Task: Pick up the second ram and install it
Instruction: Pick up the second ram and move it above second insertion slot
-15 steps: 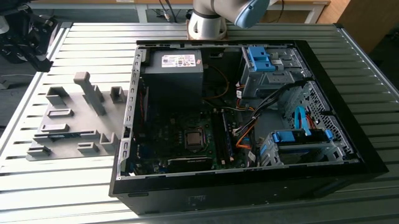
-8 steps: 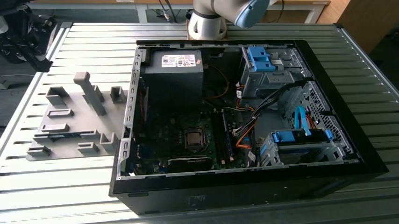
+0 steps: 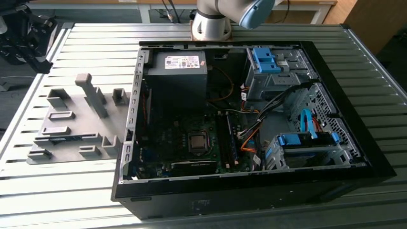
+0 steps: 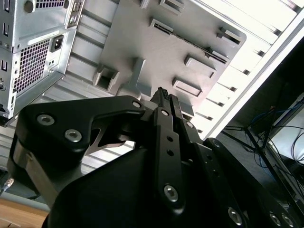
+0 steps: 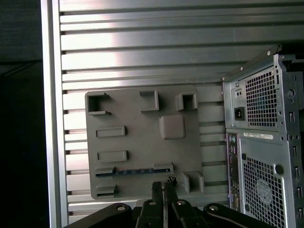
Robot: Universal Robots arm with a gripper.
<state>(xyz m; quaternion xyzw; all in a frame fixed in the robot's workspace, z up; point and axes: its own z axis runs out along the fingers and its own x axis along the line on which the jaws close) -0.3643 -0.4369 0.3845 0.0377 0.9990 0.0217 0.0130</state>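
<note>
pincer point(image 5: 163, 184): together, empty, well clear of the gray holder point(image 5: 137, 142)
second ram point(image 5: 133, 171): on edge in a holder slot — we guess so its top edge stays grippable
holder: on the table point(image 5: 142, 47), beside the PC case point(image 5: 266, 156)

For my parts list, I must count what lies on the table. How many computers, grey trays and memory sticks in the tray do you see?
computer: 1
grey tray: 1
memory stick in the tray: 1
Total: 3
</note>
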